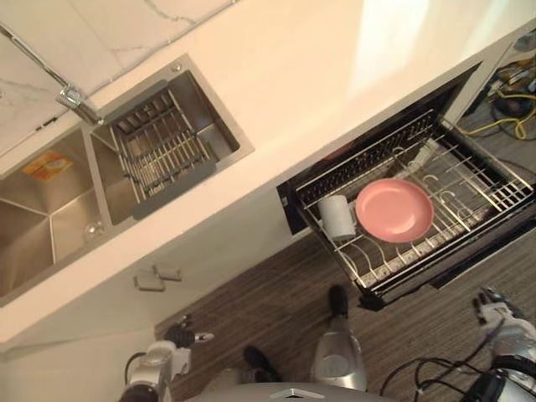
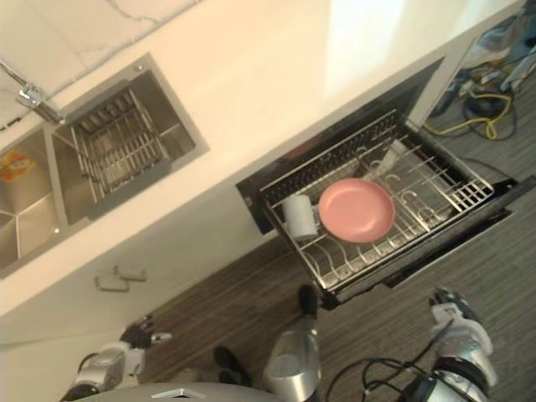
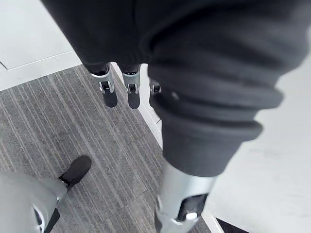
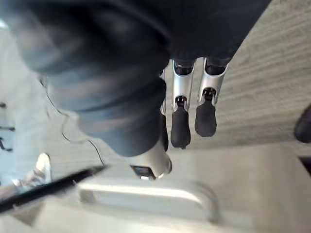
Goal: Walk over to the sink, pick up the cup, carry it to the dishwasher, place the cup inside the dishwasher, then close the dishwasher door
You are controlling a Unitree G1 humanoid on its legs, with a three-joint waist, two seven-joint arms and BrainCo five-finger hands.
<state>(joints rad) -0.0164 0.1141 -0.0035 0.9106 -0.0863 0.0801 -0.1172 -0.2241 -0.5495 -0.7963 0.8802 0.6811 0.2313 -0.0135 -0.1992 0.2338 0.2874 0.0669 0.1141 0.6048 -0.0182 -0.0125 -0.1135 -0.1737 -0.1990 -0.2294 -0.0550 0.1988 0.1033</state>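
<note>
The dishwasher [image 1: 295, 201] stands open under the countertop [image 1: 318, 75], its wire rack [image 1: 481, 180] drawn out over the lowered door [image 1: 469, 261]. In the rack, the white cup [image 1: 337, 216] lies on its side at the end nearer the sink, just beside a pink plate [image 1: 394, 209] (whether they touch I cannot tell). In the sink [image 1: 224, 117], the basin nearer the dishwasher holds a metal wire basket [image 1: 163, 146], and the far basin has a yellow-orange patch [image 1: 48, 165] on its wall. The left hand [image 1: 186, 337] hangs low by the cabinet, the right hand [image 1: 494, 305] below the door; both have straight fingers [image 3: 109, 94] and hold nothing.
</note>
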